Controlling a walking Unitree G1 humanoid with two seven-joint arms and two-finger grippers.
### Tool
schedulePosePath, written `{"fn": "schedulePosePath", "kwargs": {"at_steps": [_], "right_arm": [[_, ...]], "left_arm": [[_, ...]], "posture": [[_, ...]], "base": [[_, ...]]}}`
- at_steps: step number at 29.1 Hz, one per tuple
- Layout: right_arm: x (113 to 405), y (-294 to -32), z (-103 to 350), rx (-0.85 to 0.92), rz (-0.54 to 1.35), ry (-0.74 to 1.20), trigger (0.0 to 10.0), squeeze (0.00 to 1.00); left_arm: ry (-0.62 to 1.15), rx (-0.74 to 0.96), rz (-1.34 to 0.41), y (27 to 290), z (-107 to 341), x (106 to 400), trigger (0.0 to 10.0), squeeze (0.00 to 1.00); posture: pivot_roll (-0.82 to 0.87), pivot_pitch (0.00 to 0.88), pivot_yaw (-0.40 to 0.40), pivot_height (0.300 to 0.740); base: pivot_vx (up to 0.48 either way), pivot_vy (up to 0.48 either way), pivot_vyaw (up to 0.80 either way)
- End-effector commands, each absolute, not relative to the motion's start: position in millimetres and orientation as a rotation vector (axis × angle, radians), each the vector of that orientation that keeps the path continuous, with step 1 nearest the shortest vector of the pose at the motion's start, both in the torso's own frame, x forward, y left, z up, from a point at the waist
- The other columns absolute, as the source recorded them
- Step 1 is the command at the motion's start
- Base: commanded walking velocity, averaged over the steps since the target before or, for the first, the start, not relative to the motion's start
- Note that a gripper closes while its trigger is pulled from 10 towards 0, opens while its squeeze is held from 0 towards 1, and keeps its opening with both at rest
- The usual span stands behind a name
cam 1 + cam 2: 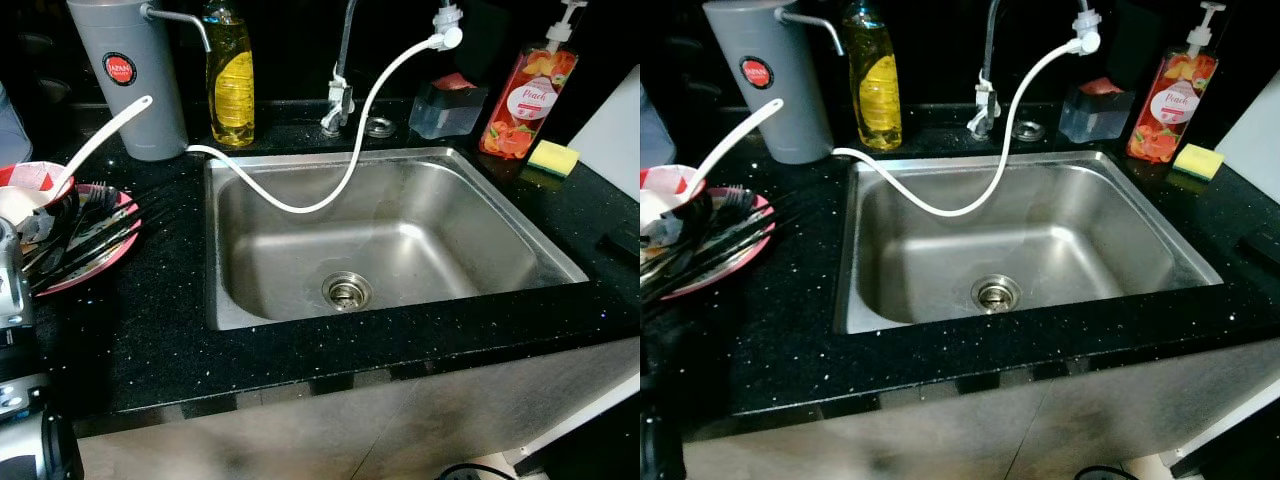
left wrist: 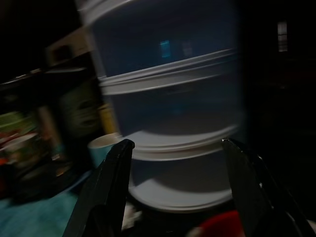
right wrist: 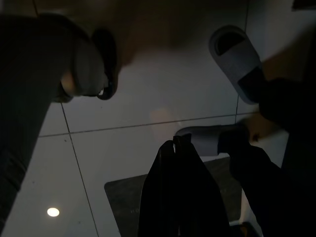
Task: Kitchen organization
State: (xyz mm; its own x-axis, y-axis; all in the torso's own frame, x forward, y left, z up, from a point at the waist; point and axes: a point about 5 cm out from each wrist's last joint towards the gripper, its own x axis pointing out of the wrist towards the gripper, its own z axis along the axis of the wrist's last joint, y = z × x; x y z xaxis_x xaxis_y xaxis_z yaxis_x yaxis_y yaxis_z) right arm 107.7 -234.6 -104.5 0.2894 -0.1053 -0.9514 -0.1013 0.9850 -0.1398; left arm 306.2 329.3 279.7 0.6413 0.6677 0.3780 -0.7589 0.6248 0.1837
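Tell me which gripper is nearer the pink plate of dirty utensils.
Left. The left gripper is raised at counter height on the robot's left, the pink plate's side, fingers apart, facing stacked containers. The right gripper hangs shut, pointing at the floor.

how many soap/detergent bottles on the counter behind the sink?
2: yellow bottle at the back left of the sink, beside the grey dispenser; peach pump bottle at the back right, by the sponge.
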Motion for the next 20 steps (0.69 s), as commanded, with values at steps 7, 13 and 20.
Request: {"fn": "schedulePosePath", "kwargs": {"at_steps": [7,13,20], "right_arm": [[100,-255,-101,-0.105,-0.217,1.245,10.0,0.0],[88,-278,-97,0.032,-0.464,1.22,10.0,0.0],[96,-330,-71,0.276,-0.887,0.921,10.0,0.0]], "left_arm": [[-0.268,0.387,0.134,243,277,327,10.0,0.0],[-0.307,0.391,0.015,220,284,326,10.0,0.0],[-0.292,0.4,-0.055,213,282,326,10.0,0.0]], "posture": [[0.05,0.0,-0.028,0.74],[0.04,0.0,-0.023,0.74],[0.04,0.0,-0.02,0.74]], "base": [[0.0,0.0,0.0],[0.0,0.0,0.0],[0.0,0.0,0.0]]}}
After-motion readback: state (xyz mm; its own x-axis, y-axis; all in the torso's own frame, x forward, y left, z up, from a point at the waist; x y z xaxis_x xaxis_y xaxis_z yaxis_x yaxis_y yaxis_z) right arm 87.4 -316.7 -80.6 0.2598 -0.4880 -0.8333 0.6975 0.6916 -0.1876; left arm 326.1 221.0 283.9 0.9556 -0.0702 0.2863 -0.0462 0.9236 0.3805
